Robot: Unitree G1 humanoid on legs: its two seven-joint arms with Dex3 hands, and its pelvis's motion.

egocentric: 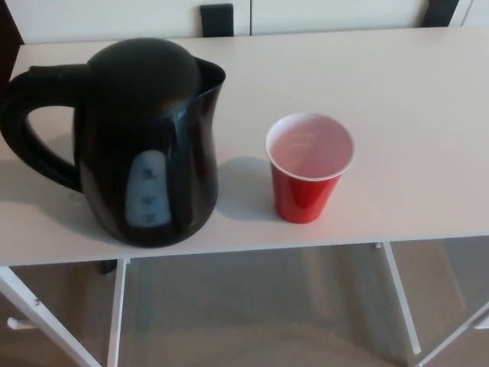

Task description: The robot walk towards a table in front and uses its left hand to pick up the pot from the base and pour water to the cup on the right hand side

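A black electric kettle (145,141) stands upright on the white table (412,99), at the left of the head view. Its handle (30,126) points left, its spout points right, and a blue-grey water window faces me. A red plastic cup (309,167) with a white inside stands upright just right of the kettle, a small gap between them. I cannot make out a separate base under the kettle. Neither of my hands shows in this view.
The table's front edge runs across the lower part of the picture, with white legs (401,294) and brown floor (252,313) below it. A dark object (218,19) sits against the pale wall behind the table.
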